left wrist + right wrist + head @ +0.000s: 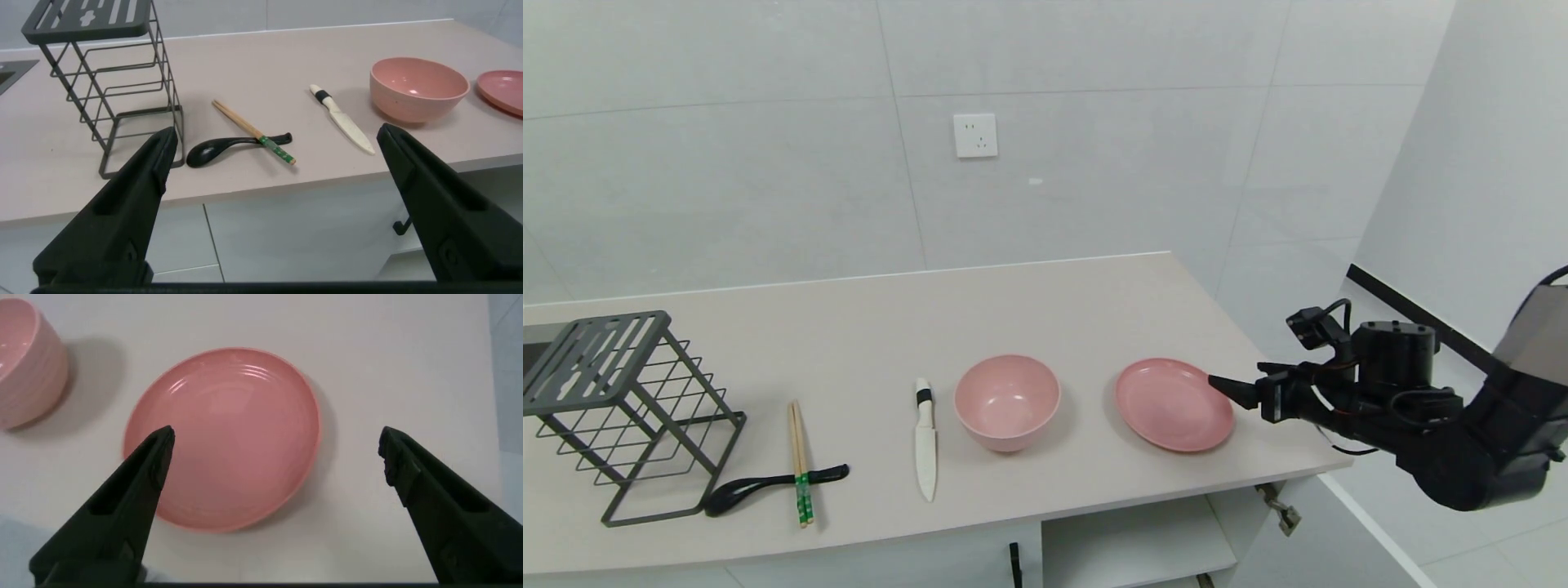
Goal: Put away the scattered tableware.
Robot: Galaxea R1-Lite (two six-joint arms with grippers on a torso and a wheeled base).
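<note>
Dial set on the head view: 12 o'clock is toward the wall, 3 o'clock is the robot's right.

Counter (931, 327), near half, items in a row from 9 to 3 o'clock:
- Wire rack (613, 408), dark grey, upright, at the far 9 o'clock end.
- Black spoon (760, 487), lying flat. Its bowl end is just beside the rack's foot (contact cannot be told) and its handle points to 3 o'clock.
- Chopsticks (800, 461), a pair side by side, running 12 to 6 o'clock and resting across the spoon's handle. Their green-banded ends are at 6 o'clock.
- White knife (925, 438) with a black band, at 3 o'clock of the chopsticks and apart from them. The blade tip points to 6 o'clock.
- Pink bowl (1007, 400), upright, at 3 o'clock of the knife, near it but not touching.
- Pink plate (225, 437), flat, at 3 o'clock of the bowl with a gap between them, near the counter's 3 o'clock end.

Right gripper (276, 449): at the plate's 3 o'clock rim. The jaws are spread wide, the plate shows between the two fingers, and nothing is held.

Left gripper (276, 135): off the counter's 6 o'clock edge, facing the spoon and chopsticks. The jaws are spread wide and hold nothing.
</note>
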